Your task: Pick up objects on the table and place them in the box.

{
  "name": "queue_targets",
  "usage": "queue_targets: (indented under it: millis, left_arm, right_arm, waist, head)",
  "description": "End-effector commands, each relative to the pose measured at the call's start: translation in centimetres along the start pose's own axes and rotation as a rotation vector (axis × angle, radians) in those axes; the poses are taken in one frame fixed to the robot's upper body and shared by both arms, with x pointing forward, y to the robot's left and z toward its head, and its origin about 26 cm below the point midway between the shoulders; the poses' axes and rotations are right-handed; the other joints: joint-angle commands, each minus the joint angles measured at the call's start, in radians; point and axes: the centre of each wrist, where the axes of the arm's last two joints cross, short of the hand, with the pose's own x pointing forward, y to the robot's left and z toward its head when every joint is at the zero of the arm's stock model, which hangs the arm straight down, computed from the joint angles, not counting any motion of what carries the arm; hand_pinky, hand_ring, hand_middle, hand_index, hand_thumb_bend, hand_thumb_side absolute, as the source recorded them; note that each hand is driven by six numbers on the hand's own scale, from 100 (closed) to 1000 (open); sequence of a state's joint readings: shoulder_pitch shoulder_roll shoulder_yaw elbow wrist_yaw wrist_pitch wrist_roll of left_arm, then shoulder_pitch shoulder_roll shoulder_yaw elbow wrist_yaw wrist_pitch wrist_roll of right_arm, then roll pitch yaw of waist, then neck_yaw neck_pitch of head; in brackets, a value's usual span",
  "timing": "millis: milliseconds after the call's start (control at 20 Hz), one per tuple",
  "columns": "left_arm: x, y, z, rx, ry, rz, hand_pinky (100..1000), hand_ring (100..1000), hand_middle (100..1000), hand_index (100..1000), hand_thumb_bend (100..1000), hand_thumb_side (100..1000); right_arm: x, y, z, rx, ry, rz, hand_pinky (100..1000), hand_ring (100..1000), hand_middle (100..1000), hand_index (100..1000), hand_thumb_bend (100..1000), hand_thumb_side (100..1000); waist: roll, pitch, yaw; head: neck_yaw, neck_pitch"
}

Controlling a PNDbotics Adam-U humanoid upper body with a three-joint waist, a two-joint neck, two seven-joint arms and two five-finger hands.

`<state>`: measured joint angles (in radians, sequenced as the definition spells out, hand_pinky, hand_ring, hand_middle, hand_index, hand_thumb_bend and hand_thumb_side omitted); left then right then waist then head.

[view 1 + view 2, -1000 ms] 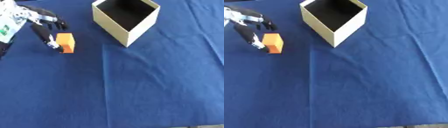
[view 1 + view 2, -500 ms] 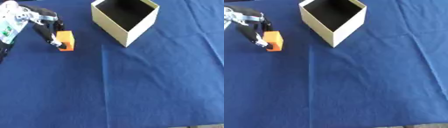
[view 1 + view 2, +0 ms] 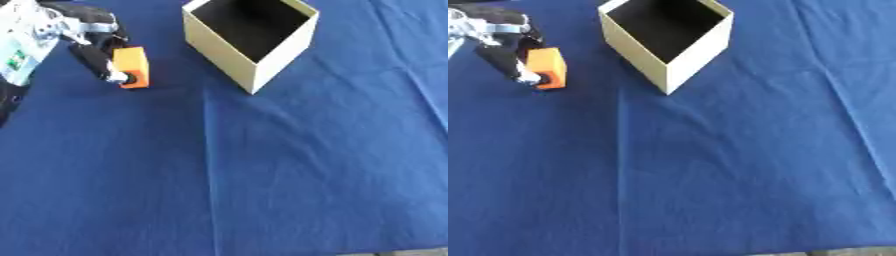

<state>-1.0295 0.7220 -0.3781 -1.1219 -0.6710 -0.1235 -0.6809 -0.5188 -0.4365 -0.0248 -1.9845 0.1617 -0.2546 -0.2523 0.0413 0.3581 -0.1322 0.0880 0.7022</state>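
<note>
Left eye view:
Left hand [image 3: 87, 37]: up in the top-left corner, black fingers [image 3: 94, 62] curled down against the small orange rectangular block [image 3: 132, 67], pinching its left side.
Orange block: sits at the upper left of the blue cloth-covered surface [image 3: 262, 175], well left of the box; whether it rests on the cloth or is lifted, cannot tell.
Box: the open beige cardboard box [image 3: 249, 40] stands at top centre, turned corner-on, dark and empty inside.

Right eye view:
Left hand: same grip, fingers wrapped at the block's left face.
Cloth: a crease runs down from the box's near corner.
Right hand: nowhere in either view.
</note>
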Motion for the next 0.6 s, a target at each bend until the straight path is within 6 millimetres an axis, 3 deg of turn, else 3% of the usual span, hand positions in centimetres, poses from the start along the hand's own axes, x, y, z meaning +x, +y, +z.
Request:
queue_targets:
  millis: [50,150,400,600]
  left_arm:
    - [-0.1,2.2,1.5,0.080,0.004,-0.007,288,444,360,479,100,355]
    - [0.4,3.1,1.9,0.117,-0.017,0.005,274,429,352,471,100,341]
    - [2.7,6.1,3.0,0.228,-0.094,0.050,241,395,332,450,100,427]
    - [5.0,8.2,3.1,0.299,-0.151,0.072,223,380,320,439,100,444]
  right_arm:
    - [0.4,-0.5,-0.5,-0.011,-0.025,0.008,775,679,613,752,100,816]
    - [0.4,-0.5,-0.5,-0.009,-0.025,0.010,775,680,613,752,100,815]
    - [0.5,-0.5,-0.7,-0.008,-0.030,0.012,775,681,613,752,100,815]
    - [0.5,-0.5,-0.8,-0.009,-0.035,0.009,776,682,614,753,100,814]
  waist:
    - [-0.001,-0.028,-0.001]
    - [0.000,-0.030,0.000]
    - [0.001,-0.032,0.001]
    - [0.000,-0.031,-0.003]
  head:
    - [0.003,-0.002]
    - [0.001,0.000]
    - [-0.006,0.000]
    - [-0.009,-0.005]
